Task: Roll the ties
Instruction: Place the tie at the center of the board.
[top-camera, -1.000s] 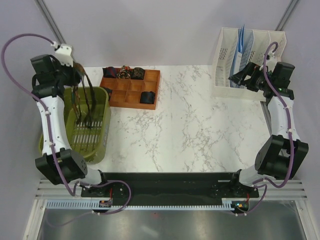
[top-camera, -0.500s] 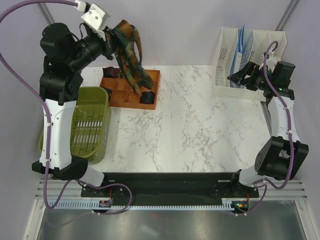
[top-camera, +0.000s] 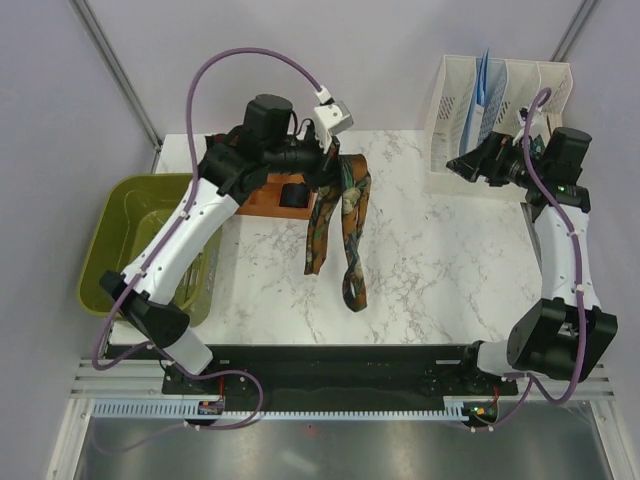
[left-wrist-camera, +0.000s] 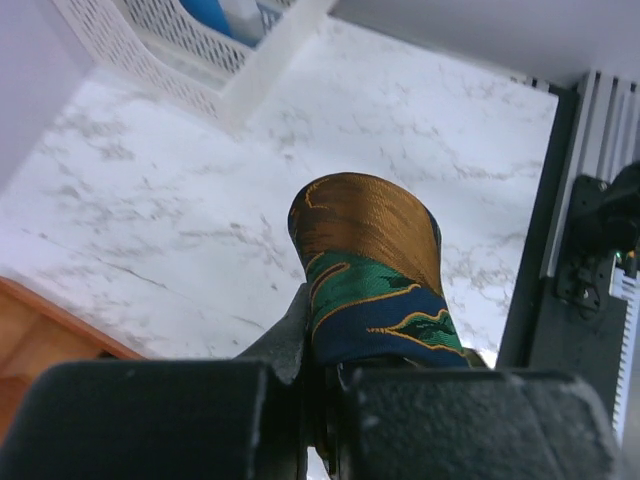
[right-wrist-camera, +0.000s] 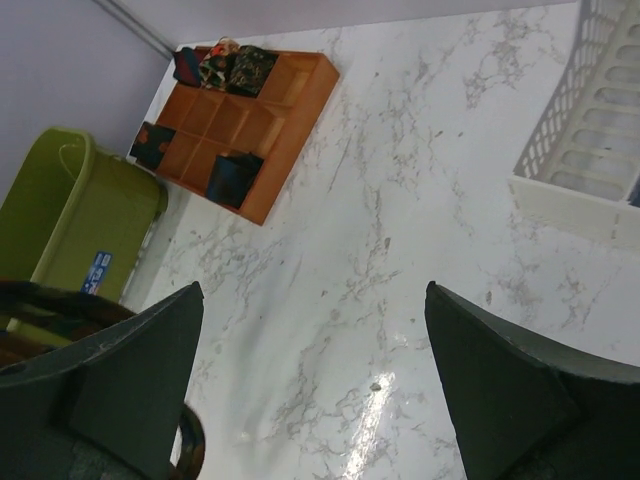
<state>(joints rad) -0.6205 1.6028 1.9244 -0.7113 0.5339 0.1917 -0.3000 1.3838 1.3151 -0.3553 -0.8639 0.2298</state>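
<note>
While the left pincer clamps a tie, the right pincer gapes, the bin label illegible.

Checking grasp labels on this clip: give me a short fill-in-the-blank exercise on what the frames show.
1. The left gripper is shut on the ____.
2. The right gripper has its jaws ____.
3. The rack stands on the robot's ____ side.
Missing words: tie; open; right.
</note>
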